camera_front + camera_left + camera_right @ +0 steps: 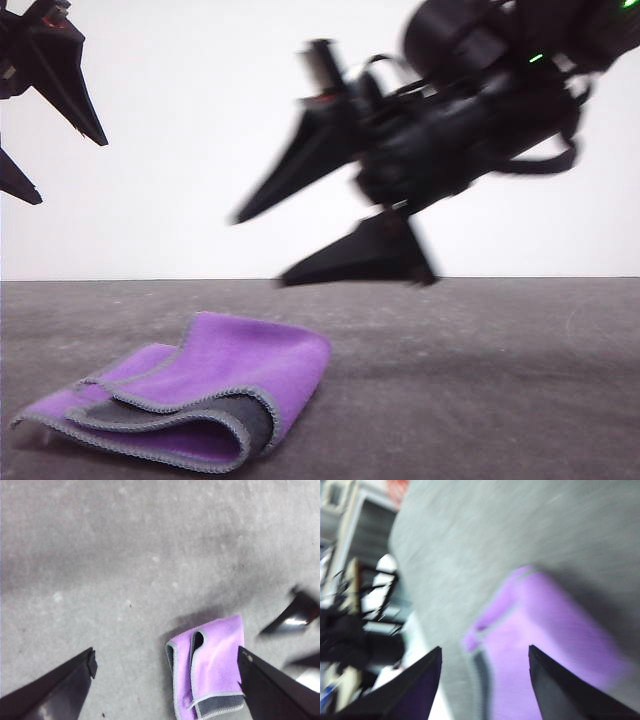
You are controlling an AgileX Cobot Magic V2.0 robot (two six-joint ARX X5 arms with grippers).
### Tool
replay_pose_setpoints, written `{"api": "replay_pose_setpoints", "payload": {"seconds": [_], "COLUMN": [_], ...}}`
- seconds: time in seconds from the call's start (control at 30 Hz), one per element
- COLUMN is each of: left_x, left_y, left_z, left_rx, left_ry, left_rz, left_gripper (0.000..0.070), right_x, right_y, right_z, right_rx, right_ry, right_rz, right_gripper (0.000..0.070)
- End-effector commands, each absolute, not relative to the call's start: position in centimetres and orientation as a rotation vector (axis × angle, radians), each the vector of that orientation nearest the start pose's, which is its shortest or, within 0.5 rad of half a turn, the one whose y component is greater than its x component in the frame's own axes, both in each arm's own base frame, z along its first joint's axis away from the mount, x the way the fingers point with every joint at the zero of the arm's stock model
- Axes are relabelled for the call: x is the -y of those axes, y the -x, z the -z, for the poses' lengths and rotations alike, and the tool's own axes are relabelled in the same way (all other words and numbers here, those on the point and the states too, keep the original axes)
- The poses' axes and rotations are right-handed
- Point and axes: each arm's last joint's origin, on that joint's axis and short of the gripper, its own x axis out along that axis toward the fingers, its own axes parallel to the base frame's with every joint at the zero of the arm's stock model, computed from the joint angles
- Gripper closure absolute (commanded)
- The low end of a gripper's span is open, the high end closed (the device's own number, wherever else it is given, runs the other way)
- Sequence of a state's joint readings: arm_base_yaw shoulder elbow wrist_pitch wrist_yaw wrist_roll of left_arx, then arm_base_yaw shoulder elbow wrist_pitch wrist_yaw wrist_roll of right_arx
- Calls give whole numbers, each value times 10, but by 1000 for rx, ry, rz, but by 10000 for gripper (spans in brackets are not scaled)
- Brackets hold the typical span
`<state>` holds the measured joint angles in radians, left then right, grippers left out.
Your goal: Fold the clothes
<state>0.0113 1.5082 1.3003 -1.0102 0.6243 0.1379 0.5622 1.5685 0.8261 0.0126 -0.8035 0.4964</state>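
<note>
Cloth (205, 395) lies folded on the grey table (480, 380), toward the near left in the front view, purple face outward. Its layers curl over one another at the near end, where a strip of the dark grey face and the light grey stitched edging show. From the left wrist camera the same cloth (210, 667) is a narrow folded bundle lying flat, free of both fingers.

Left gripper (45, 135) hangs in the air at the upper left of the front view, well above the table, its jaws spread wide and holding nothing. Right gripper (270, 245) is also raised, above and just to the right of the cloth, blurred, its two dark fingers apart and empty. Its wrist camera shows the purple cloth (550, 645) below, between the spread fingers (560, 690)
</note>
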Motion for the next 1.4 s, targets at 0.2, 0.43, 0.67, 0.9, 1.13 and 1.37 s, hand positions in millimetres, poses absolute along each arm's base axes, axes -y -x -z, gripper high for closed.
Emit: {"api": "replay_pose_setpoints", "payload": {"seconds": [0.2,0.43,0.67,0.9,1.13,1.37], "left_x": [13,13,13,13,13,13], "left_y": [-292,-292,-292,-292,-292,-292], "left_z": [-290,-290,-290,-290,-290,-290], "left_rx": [-1114,-1110,-1109,-1109,-1114,-1101], "left_ry": [259,257,252,252,253,233], "left_rz": [618,618,613,613,614,625], "left_gripper": [147,147,147,156,592,688], "right_x": [-103,-52,-36,-33,-33,-33], "right_y": [-256,-253,-253,-253,-253,-254], "right_z": [-220,-221,-217,-217,-217,-217], "right_rx": [-957,-990,-1013,-1008,-1009,-1002], "right_ry": [-361,-273,-163,-151,-153,-148], "right_rz": [-805,-486,-337,-320,-325,-324], "right_gripper": [353,353,354,361,699,693]}}
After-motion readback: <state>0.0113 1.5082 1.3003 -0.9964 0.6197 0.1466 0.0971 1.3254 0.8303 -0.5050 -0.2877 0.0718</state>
